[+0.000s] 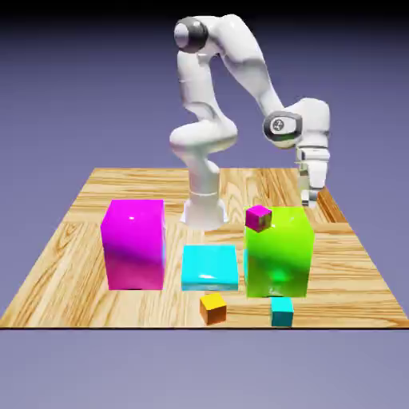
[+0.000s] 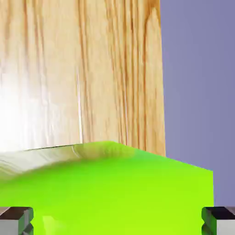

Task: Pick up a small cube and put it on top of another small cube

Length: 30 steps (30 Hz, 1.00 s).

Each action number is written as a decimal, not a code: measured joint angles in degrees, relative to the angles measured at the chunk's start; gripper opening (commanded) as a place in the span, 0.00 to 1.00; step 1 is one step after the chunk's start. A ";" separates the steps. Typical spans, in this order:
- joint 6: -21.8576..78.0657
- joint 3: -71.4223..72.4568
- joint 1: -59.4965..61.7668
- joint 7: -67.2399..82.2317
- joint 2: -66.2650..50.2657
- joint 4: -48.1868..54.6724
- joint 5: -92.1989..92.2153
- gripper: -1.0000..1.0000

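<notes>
The pincer (image 1: 310, 196), spread wide and empty, hung at one o'clock of the green block (image 1: 278, 252) over the counter (image 1: 72, 240). The small cube showed only in the exterior view. A blind descent risked striking the block.

Three big blocks stand on the table (image 1: 96, 192): a magenta block (image 1: 133, 244), a flat cyan block (image 1: 210, 267) and a lime-green block (image 1: 279, 252). Three tiny cubes show: a magenta cube (image 1: 258, 217), an orange cube (image 1: 212, 307) and a cyan cube (image 1: 281, 311).
</notes>
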State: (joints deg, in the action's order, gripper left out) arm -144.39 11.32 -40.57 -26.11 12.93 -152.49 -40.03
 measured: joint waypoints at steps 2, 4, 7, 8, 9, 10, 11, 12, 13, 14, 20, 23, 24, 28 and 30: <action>2.54 0.89 -3.80 2.05 -2.74 0.43 -4.94 0.50; 4.98 1.74 -7.46 4.13 -5.53 0.79 -9.92 0.50; 6.48 2.03 -10.01 7.31 -10.31 0.13 -17.40 0.50; 5.72 1.56 -10.96 8.41 -12.24 -0.79 -19.89 0.50; 4.97 1.09 -11.53 9.51 -14.18 -1.71 -22.38 0.50; 4.21 0.61 -9.95 10.61 -16.11 -2.63 -24.87 0.50; 2.88 -0.09 -9.43 11.45 -17.76 -3.74 -26.72 0.50; 2.01 -0.49 -8.66 11.61 -18.21 -4.29 -27.04 0.50; 2.01 -0.49 -8.73 11.61 -18.21 -4.29 -27.04 0.50; 1.62 -1.21 -8.55 9.73 -20.26 -3.44 -29.53 0.50; -0.53 -5.18 -7.45 -0.64 -31.58 1.24 -43.24 0.00; -0.13 -4.46 -7.65 1.29 -29.53 0.39 -40.69 0.00; 0.26 -3.74 -7.84 3.18 -27.48 -0.46 -38.20 0.00; 1.84 -0.85 -8.61 10.73 -19.26 -3.86 -28.21 0.00; 2.62 -0.63 -7.51 13.09 -18.34 -2.01 -23.33 0.00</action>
State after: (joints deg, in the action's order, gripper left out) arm -141.78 10.68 -48.08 -13.02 -5.41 -154.50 -63.37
